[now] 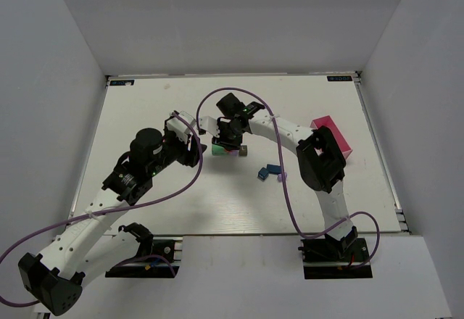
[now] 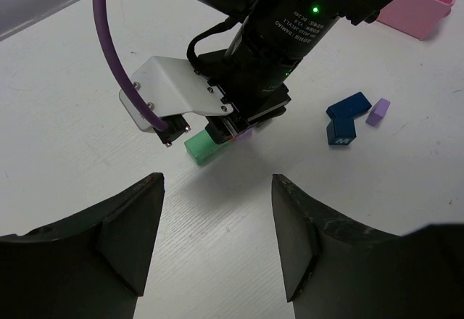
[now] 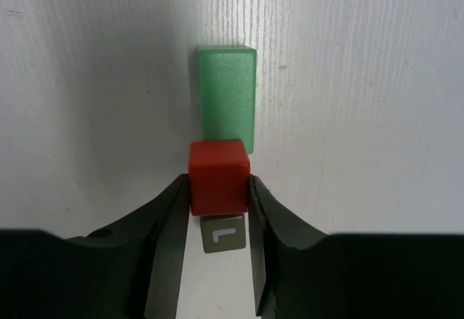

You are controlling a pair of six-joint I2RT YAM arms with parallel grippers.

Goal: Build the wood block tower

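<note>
Tower (image 1: 221,151) sits on table (image 1: 145,116) under right gripper (image 3: 220,188), jaws clamped on red cube (image 3: 219,176) at end of green block (image 3: 228,98). Left gripper (image 2: 217,214) jaws spread, empty. Cube looks off-centre, hard to tell; release could topple it.

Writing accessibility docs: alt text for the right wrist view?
The right gripper is shut on a red cube above a white table. A green block lies flat beyond it; a grey block marked L shows under the cube.

right gripper (image 3: 220,188) pinches a red cube (image 3: 219,176) at a green bar (image 3: 228,94) end, a grey lettered block (image 3: 223,234) between its fingers.
</note>
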